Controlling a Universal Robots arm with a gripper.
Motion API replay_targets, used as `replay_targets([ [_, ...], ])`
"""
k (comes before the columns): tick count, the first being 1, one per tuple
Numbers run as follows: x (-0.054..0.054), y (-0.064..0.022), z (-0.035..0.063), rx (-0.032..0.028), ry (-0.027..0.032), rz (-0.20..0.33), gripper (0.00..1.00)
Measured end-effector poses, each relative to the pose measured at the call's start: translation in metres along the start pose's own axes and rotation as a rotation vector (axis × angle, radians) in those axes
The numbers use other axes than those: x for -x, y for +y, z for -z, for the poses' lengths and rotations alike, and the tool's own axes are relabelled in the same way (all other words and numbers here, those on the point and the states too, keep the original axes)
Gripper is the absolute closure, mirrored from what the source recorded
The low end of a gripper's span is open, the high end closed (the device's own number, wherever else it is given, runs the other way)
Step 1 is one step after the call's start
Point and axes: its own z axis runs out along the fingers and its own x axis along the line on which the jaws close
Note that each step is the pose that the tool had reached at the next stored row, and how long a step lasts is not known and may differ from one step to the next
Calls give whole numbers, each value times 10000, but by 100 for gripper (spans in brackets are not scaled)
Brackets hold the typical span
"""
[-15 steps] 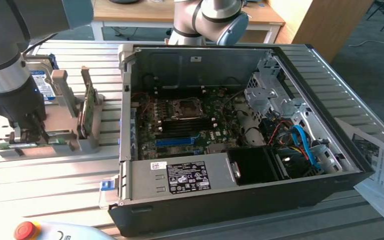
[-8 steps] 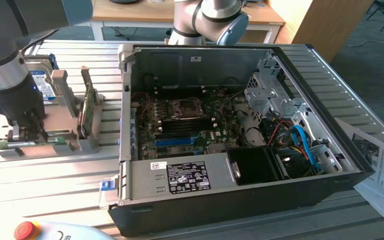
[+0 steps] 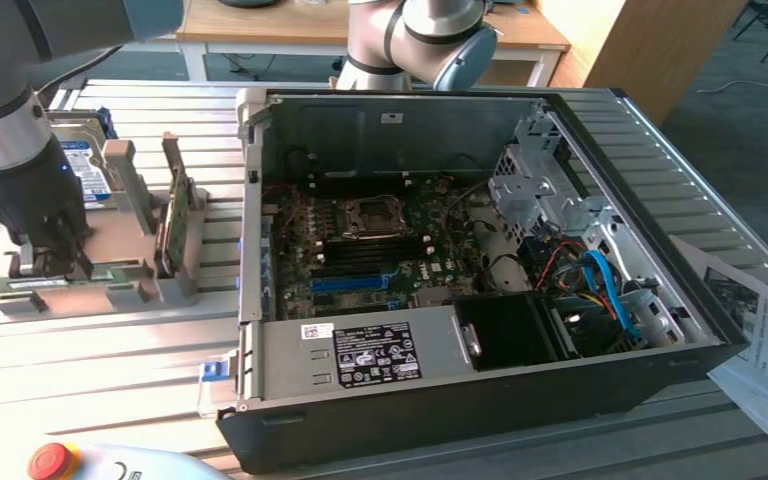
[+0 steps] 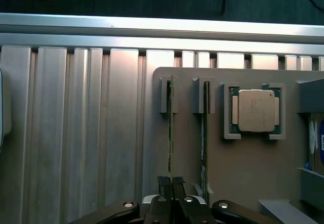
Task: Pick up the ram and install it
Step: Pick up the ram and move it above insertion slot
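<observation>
Pick-up step: jaws clamped on the long, narrow green ram stick [image 4: 171,128] in its slotted grey holder [image 4: 243,178]; freeing it probably needs a straight lift.

1. The ram [image 3: 40,285] is green with a pale label
2. The pincer [image 4: 171,182] is black
3. The worktop [image 3: 104,350] is silver with ribbed stripes
4. The holder [image 3: 131,262] is grey-beige
5. The computer case [image 3: 518,405] is black, its motherboard [image 3: 357,255] green, its cable [image 3: 604,285] blue
6. The button [image 3: 53,460] is red

obstacle: second stick [image 4: 205,133] just beside hand [image 4: 171,183] | free: table slats [image 4: 76,133] on other side
</observation>
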Motion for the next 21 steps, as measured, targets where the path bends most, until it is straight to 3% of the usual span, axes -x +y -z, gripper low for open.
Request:
replay_targets([
  [10, 4, 7, 158, 0, 0, 1, 88],
  [21, 10, 18, 427, 3, 21, 0, 88],
])
